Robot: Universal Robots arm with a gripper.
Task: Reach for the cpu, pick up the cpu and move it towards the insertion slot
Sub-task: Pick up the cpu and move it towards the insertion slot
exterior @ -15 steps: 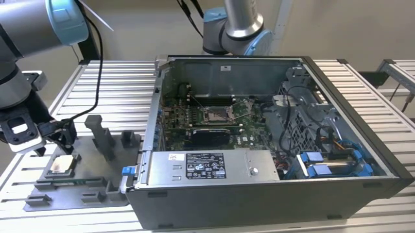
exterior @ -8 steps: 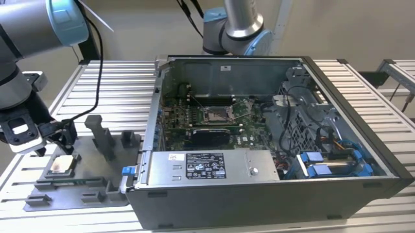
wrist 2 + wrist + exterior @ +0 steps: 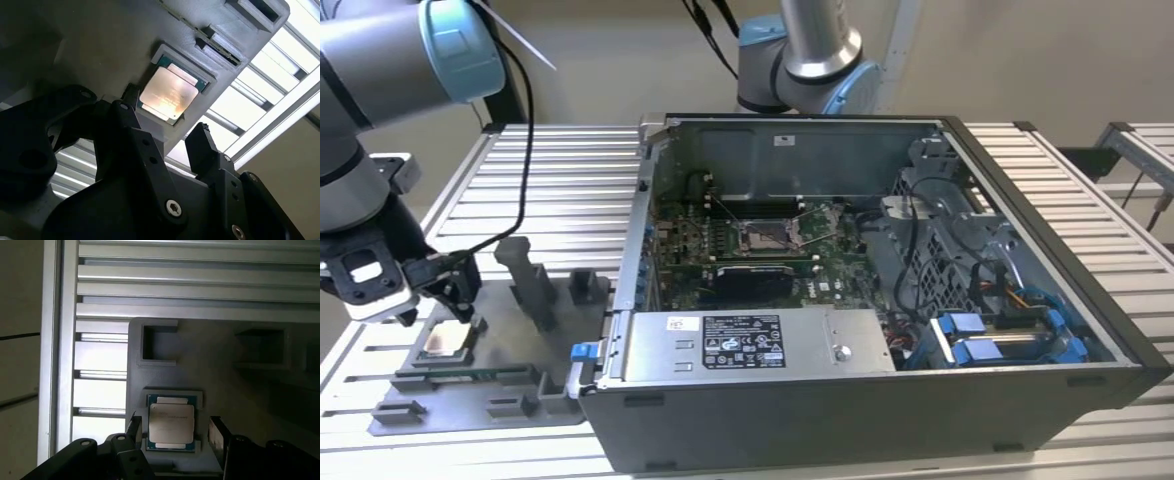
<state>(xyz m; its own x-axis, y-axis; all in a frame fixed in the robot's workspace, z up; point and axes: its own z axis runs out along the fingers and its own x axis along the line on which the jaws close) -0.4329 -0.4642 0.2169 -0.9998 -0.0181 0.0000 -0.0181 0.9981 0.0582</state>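
while cpu lies in fixture, jaws gape either side, empty.

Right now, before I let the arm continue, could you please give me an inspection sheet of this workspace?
Surface: slatted metal table carrying a grey fixture plate and an open computer case.
Job's things: cpu lies flat in its pocket on the fixture plate; insertion slot sits on the green motherboard, inside the case.
Clutter: memory module in a slot of the fixture plate, beside the cpu.
Grippers: tool open, low over the cpu, one finger on each side, apart from it.
Cables: black cable hangs beside the arm; wire bundle inside the case.
Surroundings: plain wall.
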